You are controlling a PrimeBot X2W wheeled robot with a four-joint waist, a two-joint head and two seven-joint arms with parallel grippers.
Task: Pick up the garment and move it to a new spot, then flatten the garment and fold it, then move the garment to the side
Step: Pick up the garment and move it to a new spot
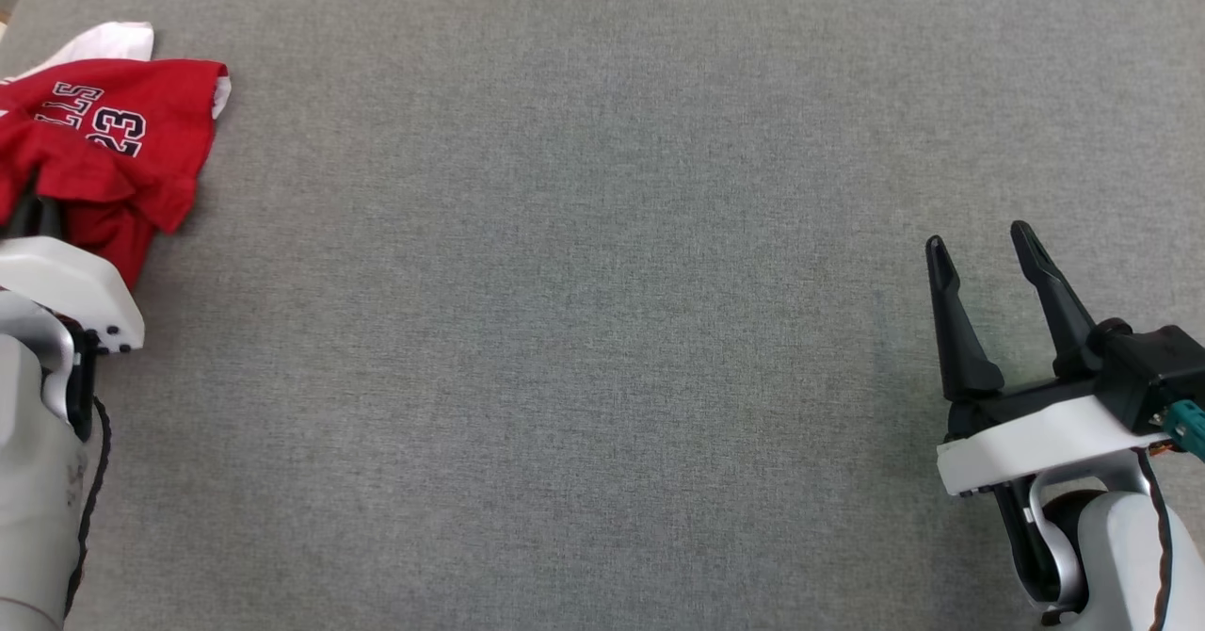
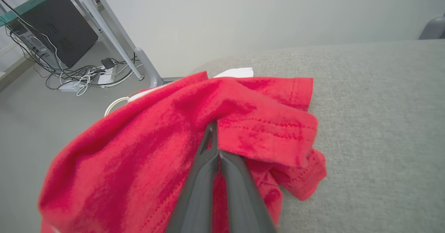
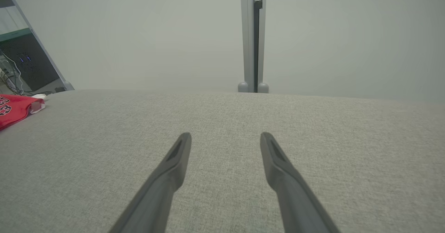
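Observation:
The garment [image 1: 104, 141] is a crumpled red jersey with white trim and a printed number, lying at the far left of the grey table [image 1: 602, 330], close to its edge. In the left wrist view my left gripper [image 2: 212, 130] is shut on a fold of the garment [image 2: 139, 149], its dark fingers pressed together with red cloth draped over the tips. From the head, the left gripper's fingers are mostly covered by the cloth. My right gripper [image 1: 984, 240] stands open over bare table at the lower right, holding nothing [image 3: 226, 137]. The garment [image 3: 14, 109] sits far to its left.
The table's left edge and rounded corner run just behind the garment. Beyond it, on the floor, stand a dark computer tower [image 2: 59, 24], tangled cables [image 2: 80, 76] and a slanted metal frame leg [image 2: 114, 31]. A grey upright post [image 3: 253, 34] rises behind the table's far edge.

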